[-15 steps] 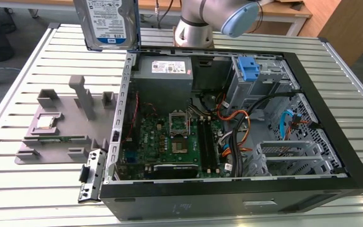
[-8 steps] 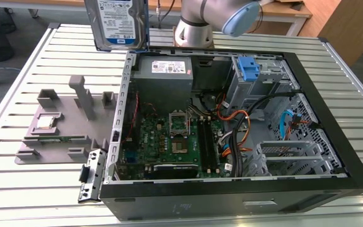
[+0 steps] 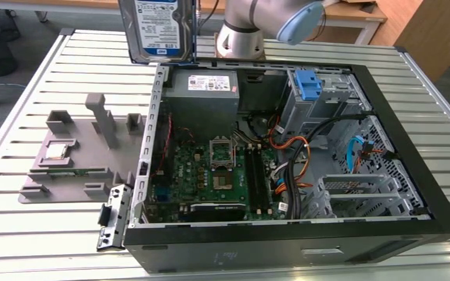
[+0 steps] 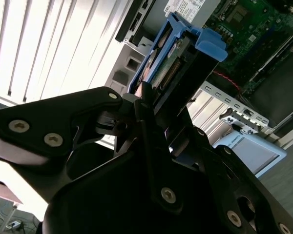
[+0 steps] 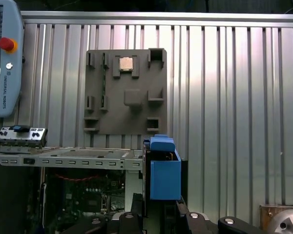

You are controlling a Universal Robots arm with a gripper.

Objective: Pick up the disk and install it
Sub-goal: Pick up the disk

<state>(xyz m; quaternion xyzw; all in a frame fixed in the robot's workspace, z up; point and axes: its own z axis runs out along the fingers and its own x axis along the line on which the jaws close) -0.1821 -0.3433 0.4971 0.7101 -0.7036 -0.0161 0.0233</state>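
Disk [image 3: 159, 29] upright, pinched in the claw [image 4: 158, 105], aloft at the open computer case's [image 3: 287, 246] edge

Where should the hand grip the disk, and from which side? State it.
Across the two flat faces of the disk, at the end with the tab of its blue carrier frame, coming in end-on. The body is thin and flat, so the hand, shut on it in the second wrist view, spans it.

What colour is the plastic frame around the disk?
Blue; the frame around the disk shows best in the second wrist view.
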